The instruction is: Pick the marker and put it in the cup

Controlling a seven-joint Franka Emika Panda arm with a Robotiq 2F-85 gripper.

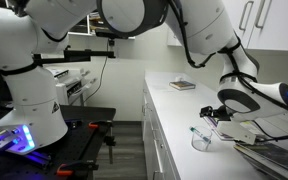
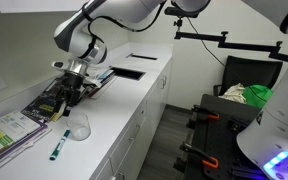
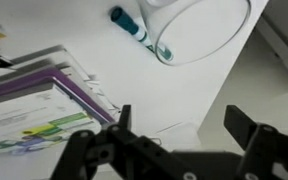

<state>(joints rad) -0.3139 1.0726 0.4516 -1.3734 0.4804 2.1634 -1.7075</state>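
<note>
**Entry 1. Black two-fingered Robotiq gripper** (image 3: 184,135).
- Condition: fingers spread wide, nothing between them.
- Position: hung low over the white countertop (image 2: 124,105), above the edge of a stack of printed magazines and papers (image 3: 34,110).

**Entry 2. Short thin marker** (image 3: 139,32), white and green body with a blue-green end.
- Position: lay flat on the countertop, ungrasped, just beside the cup.
- In the wrist view one end ran behind the cup's clear wall. Whether the two touched could not be told.
- In an exterior view the marker (image 2: 57,147) lay beside the cup, apart from the fingers.

**Entry 3. Small clear handleless tumbler, the cup** (image 2: 77,125).
- Position: stood on the countertop, beside the marker.
- Contents: none that showed.

**Entry 4. Dark flat book** (image 1: 182,85).
- Position: farther along the countertop, well apart from the rest and not concerned in the task.

**Step in hand (judged):** the approach before the pick, with the task at its beginning. The marker was not yet taken and the cup not yet filled.

**Next move (judged):**
- The gripper would need to travel alongside the cup until it was over the marker.
- The wrist would need to turn so the fingers straddled the thin body crosswise.
- The gripper would then descend nearly to the countertop and close.

**Hazards (judged):**
- The cup stood close enough that a finger could knock it.
- The round marker might roll from a glancing touch.
</note>
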